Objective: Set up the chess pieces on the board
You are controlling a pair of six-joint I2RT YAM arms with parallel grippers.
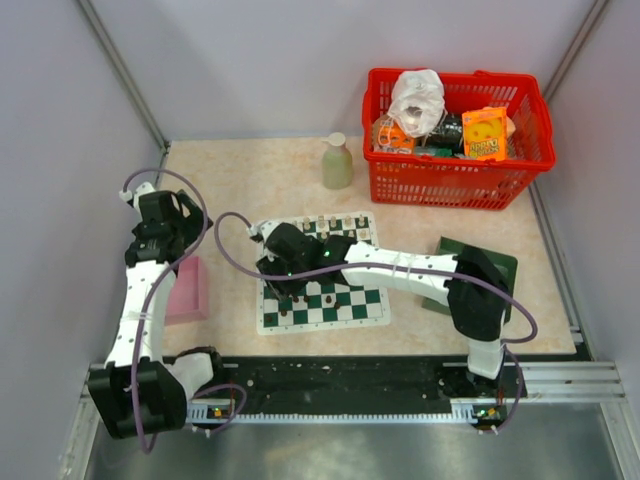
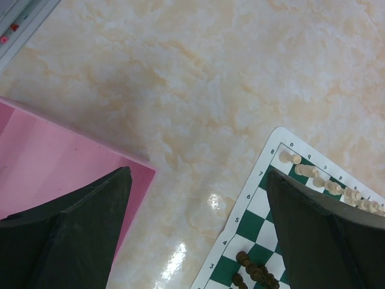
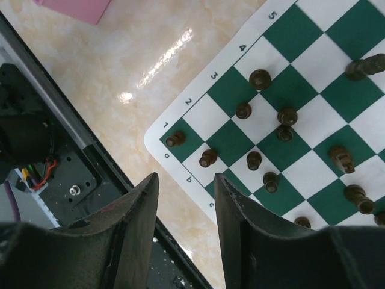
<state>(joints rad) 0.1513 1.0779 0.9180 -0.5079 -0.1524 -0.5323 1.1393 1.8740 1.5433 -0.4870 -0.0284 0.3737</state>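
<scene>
The board [image 1: 350, 300] lies mid-table, green and white checks with a white border. Cream chess pieces [image 1: 335, 225] line its far edge and also show in the left wrist view [image 2: 304, 170]. Several dark chess pieces [image 3: 260, 78] stand scattered over its near-left squares. My right gripper [image 1: 283, 290] hovers over the board's near-left corner; in the right wrist view it [image 3: 186, 179] is open and empty, above the border by file b. My left gripper [image 1: 180, 235] is open and empty [image 2: 198, 232] above bare table between the pink tray and the board.
A pink tray [image 1: 188, 290] lies left of the board. A dark green tray [image 1: 492, 262] lies to the right, partly under the right arm. A red basket [image 1: 455, 175] of items and a pale bottle [image 1: 337, 162] stand at the back. The black base rail [image 3: 66, 174] runs along the near edge.
</scene>
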